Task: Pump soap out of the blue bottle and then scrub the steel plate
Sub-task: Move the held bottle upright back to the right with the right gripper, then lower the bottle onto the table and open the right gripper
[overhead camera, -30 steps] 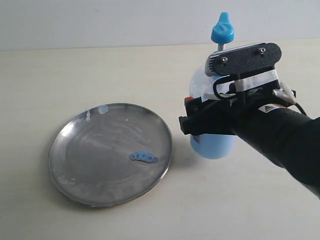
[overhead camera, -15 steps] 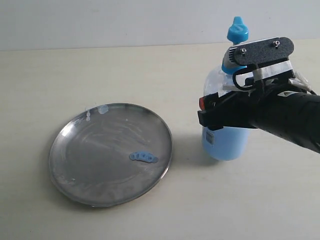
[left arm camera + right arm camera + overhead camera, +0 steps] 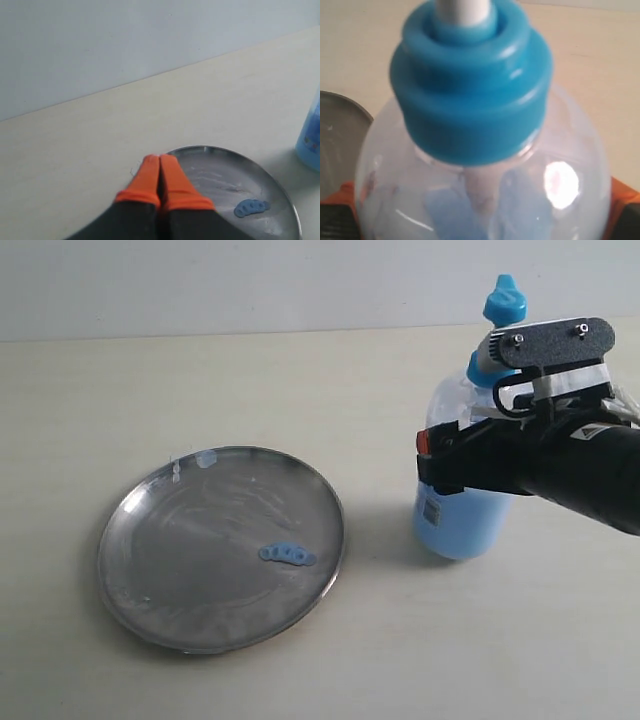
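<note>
Blue bottle shifted right; round scuffed steel plate unmoved.

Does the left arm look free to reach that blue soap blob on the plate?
Probably yes: its end effector faces the steel plate, with nothing between it and the soap.

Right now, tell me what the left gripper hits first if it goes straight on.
Likely the bare table just past the rim of the plate; the shut left gripper aims there, but depth is unclear.
</note>
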You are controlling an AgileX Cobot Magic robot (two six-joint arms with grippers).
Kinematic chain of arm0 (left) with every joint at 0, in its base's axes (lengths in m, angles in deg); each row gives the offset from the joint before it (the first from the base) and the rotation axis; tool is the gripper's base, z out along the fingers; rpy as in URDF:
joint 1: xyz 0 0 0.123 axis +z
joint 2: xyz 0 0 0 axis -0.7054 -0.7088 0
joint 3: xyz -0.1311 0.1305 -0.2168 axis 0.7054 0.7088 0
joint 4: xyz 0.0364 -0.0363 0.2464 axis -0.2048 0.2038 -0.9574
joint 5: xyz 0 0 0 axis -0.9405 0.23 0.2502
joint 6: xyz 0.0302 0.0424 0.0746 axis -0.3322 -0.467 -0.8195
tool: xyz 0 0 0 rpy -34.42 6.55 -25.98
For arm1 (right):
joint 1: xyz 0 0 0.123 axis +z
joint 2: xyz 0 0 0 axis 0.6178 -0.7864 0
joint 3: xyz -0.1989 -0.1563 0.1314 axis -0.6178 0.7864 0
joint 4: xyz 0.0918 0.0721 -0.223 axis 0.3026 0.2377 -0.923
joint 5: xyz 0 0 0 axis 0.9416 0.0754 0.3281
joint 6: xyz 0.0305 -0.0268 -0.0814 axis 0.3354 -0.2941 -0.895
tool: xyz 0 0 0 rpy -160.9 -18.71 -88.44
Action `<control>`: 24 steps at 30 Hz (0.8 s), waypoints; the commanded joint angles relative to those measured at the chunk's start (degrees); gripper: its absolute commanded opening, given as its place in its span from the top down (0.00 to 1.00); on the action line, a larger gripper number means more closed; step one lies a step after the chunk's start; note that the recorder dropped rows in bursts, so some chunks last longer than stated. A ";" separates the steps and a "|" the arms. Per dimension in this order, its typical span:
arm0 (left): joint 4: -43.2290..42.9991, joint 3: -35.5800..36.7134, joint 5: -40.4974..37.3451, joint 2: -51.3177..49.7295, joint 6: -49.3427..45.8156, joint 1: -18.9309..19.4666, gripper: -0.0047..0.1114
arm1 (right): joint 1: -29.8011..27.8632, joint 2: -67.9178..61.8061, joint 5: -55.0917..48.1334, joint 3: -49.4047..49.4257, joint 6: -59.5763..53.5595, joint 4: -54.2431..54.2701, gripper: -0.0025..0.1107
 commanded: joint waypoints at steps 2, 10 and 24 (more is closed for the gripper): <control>0.25 0.33 1.14 0.26 0.10 0.14 0.96 | -0.32 0.00 7.38 1.47 6.39 -6.85 0.98; 1.34 0.33 1.14 0.26 0.10 0.14 0.96 | -0.32 -0.41 8.43 2.78 6.49 -7.28 0.98; 1.79 0.33 1.25 0.32 0.10 0.14 0.96 | -0.32 -0.53 8.32 2.78 5.28 -7.44 0.23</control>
